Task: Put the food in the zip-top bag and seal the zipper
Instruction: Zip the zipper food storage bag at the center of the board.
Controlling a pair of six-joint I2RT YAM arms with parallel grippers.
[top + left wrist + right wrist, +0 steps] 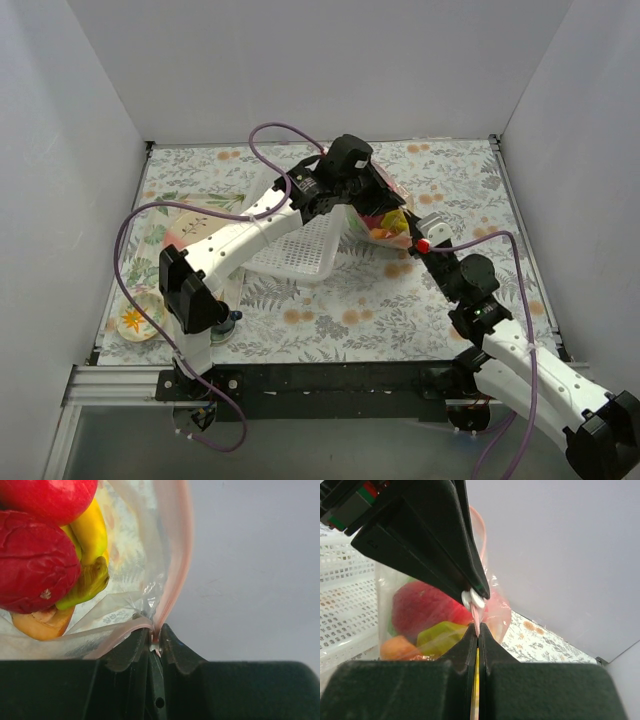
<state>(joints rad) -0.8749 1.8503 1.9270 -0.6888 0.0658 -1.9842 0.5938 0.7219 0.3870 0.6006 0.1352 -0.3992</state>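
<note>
The clear zip-top bag (pixel 385 222) lies right of the basket and holds the food. In the left wrist view I see a red apple (pixel 47 495), a dark red piece (pixel 30 565), the yellow banana bunch (pixel 91 532) and an orange piece (pixel 45 624) inside it. My left gripper (pixel 155 639) is shut on the pink zipper (pixel 175 565), with a small white piece between its tips. My right gripper (pixel 478 631) is shut on the same zipper (pixel 477 616), right under the left fingers (pixel 440 545). In the top view the left gripper (pixel 378 195) and right gripper (pixel 408 230) meet at the bag's mouth.
A white slotted basket (pixel 300 250) sits left of the bag, under the left arm, and shows in the right wrist view (pixel 342 595). Two floral plates lie at the left, one (pixel 185 225) further back and one (pixel 137 320) near the front edge. White walls enclose the table.
</note>
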